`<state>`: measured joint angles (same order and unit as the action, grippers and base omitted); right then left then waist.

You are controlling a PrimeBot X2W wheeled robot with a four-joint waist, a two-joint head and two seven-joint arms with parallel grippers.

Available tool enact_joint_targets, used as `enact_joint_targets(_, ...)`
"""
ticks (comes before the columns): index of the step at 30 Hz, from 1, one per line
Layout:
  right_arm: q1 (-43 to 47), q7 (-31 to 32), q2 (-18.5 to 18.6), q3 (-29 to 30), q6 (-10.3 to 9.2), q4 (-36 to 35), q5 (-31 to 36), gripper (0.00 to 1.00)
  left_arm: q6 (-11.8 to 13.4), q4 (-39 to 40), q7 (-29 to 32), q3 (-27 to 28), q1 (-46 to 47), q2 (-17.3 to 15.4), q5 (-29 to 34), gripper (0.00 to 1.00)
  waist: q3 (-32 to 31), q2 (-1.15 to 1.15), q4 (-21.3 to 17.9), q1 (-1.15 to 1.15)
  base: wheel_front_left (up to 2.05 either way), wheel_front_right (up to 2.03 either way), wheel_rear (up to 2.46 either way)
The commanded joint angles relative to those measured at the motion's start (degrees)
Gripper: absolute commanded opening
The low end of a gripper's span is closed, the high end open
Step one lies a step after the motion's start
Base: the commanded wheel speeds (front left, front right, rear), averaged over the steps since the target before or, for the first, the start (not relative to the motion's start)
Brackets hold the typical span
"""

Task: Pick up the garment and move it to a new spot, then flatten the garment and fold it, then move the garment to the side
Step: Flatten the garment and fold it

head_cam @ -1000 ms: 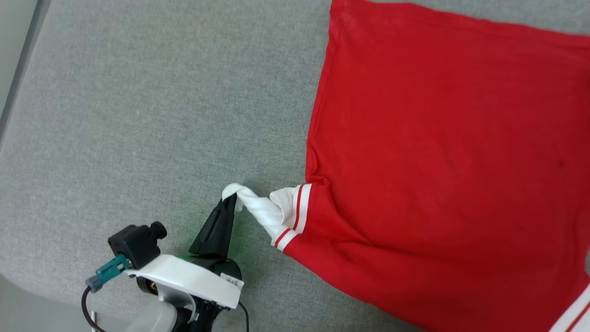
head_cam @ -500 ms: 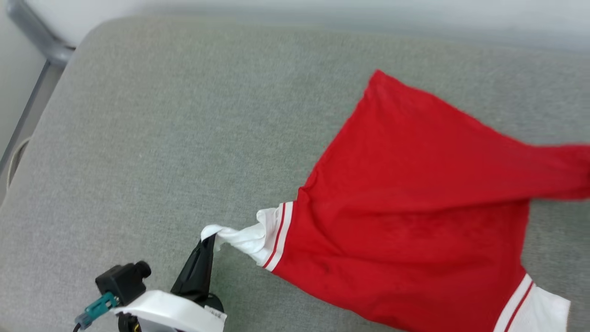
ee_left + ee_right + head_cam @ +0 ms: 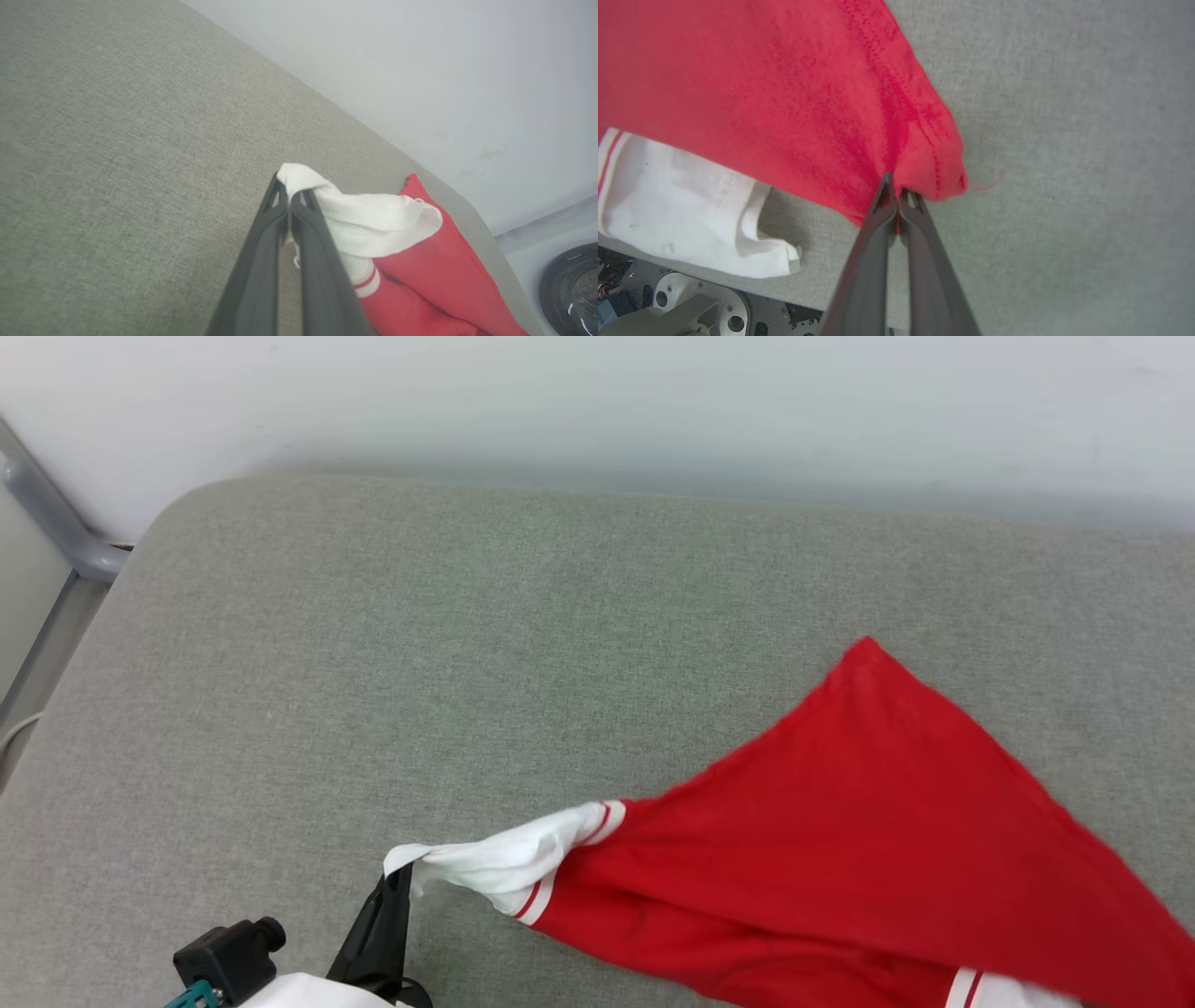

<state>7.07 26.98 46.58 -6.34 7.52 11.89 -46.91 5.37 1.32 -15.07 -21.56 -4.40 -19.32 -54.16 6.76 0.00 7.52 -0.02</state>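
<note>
The garment (image 3: 840, 840) is stretching over the near right part of the grey padded surface (image 3: 420, 644), its long axis running left to right along the near edge and one red corner pointing toward the far edge. The left gripper (image 3: 400, 875) is pinching the white sleeve (image 3: 504, 859) between pressed-together jaws, and the right gripper (image 3: 896, 192) is clamping a red hem corner. The garment's right end is running out of the head view, so I cannot make out its front

Garment (image 3: 840, 859) over pad (image 3: 467, 663), near R.
</note>
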Motion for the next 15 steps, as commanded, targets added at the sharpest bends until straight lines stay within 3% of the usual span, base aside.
enact_joint_targets(1, 3.2, -0.1, -1.9, 1.6, -0.06, -0.7, 0.8, 0.00, 0.2, 0.3, -0.1, 0.5, -0.4, -0.2, -0.1, 0.00, -0.4, 0.00, -0.2, 0.02, 0.00, 0.00, 0.00)
enact_joint_targets(5, 10.1, 1.9, -6.7, 4.8, -0.06, -1.8, 3.4, 0.00, 0.6, 0.7, -0.1, 0.8, -0.9, -0.2, -0.1, 0.00, -0.6, 0.00, -0.5, 0.02, 0.00, 0.00, 0.00)
enact_joint_targets(10, 12.0, 2.9, -11.3, 8.2, -0.06, -3.7, 6.0, 0.00, 0.7, 1.0, -0.1, 1.1, -1.1, -0.4, 0.0, 0.00, -0.4, 0.00, -1.0, 0.02, 0.00, 0.00, 0.00)
enact_joint_targets(11, 11.4, 2.5, -11.8, 9.1, -0.06, -4.4, 6.6, 0.25, 0.8, 1.0, -0.1, 1.1, -1.1, -0.4, 0.0, 0.00, -0.4, 0.00, -1.1, 0.02, 0.00, 0.00, 0.00)
enact_joint_targets(12, 10.8, 2.5, -12.0, 9.8, -0.06, -5.1, 7.3, 0.90, 0.8, 1.1, -0.1, 1.1, -1.0, -0.4, 0.1, 0.00, -0.4, 0.00, -1.2, 0.02, 0.00, 0.00, 0.00)
enact_joint_targets(13, 10.2, 2.3, -12.1, 10.3, -0.06, -6.1, 7.9, 1.00, 0.9, 1.1, -0.1, 1.0, -1.0, -0.3, 0.2, 0.00, -0.5, 0.00, -1.2, 0.02, 0.00, 0.00, 0.00)
enact_joint_targets(15, 8.9, 1.9, -12.4, 11.4, -0.06, -8.2, 8.4, 1.00, 0.9, 1.1, -0.1, 0.9, -0.9, -0.2, 0.3, 0.00, -0.4, 0.00, -1.2, 0.02, 0.00, 0.00, 0.00)
